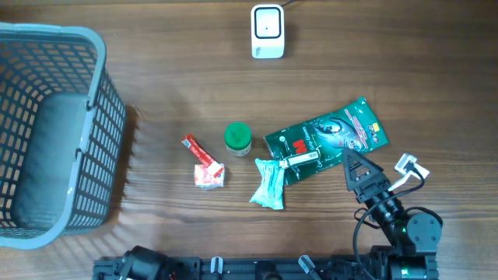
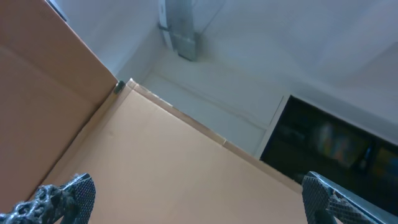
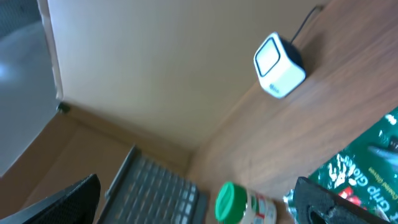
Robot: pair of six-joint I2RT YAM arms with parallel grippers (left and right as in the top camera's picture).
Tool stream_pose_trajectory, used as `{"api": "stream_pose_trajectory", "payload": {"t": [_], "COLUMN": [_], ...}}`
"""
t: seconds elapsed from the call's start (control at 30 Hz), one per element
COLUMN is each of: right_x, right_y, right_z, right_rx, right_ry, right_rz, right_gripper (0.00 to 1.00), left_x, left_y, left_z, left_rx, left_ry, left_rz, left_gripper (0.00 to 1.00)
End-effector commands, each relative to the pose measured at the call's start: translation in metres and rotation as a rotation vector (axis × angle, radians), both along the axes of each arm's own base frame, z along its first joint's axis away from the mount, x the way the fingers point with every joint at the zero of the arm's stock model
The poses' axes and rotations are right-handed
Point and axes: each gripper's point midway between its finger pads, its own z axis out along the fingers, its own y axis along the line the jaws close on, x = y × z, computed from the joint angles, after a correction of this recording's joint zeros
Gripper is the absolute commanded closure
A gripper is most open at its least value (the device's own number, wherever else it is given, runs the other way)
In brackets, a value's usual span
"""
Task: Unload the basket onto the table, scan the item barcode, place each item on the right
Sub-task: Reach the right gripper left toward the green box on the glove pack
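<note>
A white barcode scanner [image 1: 267, 31] stands at the table's far middle and also shows in the right wrist view [image 3: 278, 65]. The items lie mid-table: a green glove package [image 1: 327, 138], a green-capped bottle [image 1: 237, 138], a red packet [image 1: 204, 165], a teal packet [image 1: 269, 183] and a white stick [image 1: 302, 159]. My right gripper [image 1: 356, 165] hovers at the package's near right edge. Its jaws [image 3: 196, 205] are open and empty, with the bottle [image 3: 239, 204] and the package [image 3: 367, 168] ahead. My left gripper [image 2: 199, 199] is open and empty, facing a wall.
A grey mesh basket [image 1: 97, 93] fills the left side of the table and shows blurred in the right wrist view [image 3: 155, 186]. The scanner's cable runs off the far edge. Both arm bases sit along the near edge.
</note>
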Motion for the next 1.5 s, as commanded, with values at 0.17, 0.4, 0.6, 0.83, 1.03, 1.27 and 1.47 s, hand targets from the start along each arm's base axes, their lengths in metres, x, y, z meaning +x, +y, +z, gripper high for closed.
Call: {"api": "stream_pose_trajectory", "payload": {"t": [0.17, 0.4, 0.6, 0.83, 1.03, 1.27, 1.47], "right_x": [-0.004, 0.001, -0.020, -0.021, 0.010, 0.020, 0.032], "right_y": [0.009, 0.005, -0.013, 0.022, 0.068, 0.090, 0.080], "right_z": [0.026, 0.011, -0.086, -0.151, -0.152, -0.149, -0.148], "right_rx": [-0.214, -0.234, -0.178, -0.166, -0.173, -0.198, -0.217], "right_ry": [0.164, 0.609, 1.128, 1.281, 1.187, 1.106, 1.056], "right_rz": [0.081, 0.118, 0.006, 0.226, 0.138, 0.007, -0.064], "right_gripper": [0.00, 0.00, 0.00, 0.00, 0.00, 0.09, 0.40], "left_x": [-0.067, -0.090, -0.093, -0.117, -0.118, -0.121, -0.121], "left_y": [-0.002, -0.015, -0.036, -0.048, -0.050, -0.055, -0.055], "left_z": [-0.008, -0.012, -0.007, -0.011, -0.010, -0.010, -0.011], "left_rx": [0.012, 0.033, 0.114, 0.315, 0.338, 0.333, 0.327], "left_ry": [-0.123, -0.160, -0.172, -0.190, -0.189, -0.175, -0.167], "left_rz": [0.114, 0.205, 0.201, 0.194, 0.207, 0.272, 0.293], "left_gripper": [0.00, 0.00, 0.00, 0.00, 0.00, 0.00, 0.00]}}
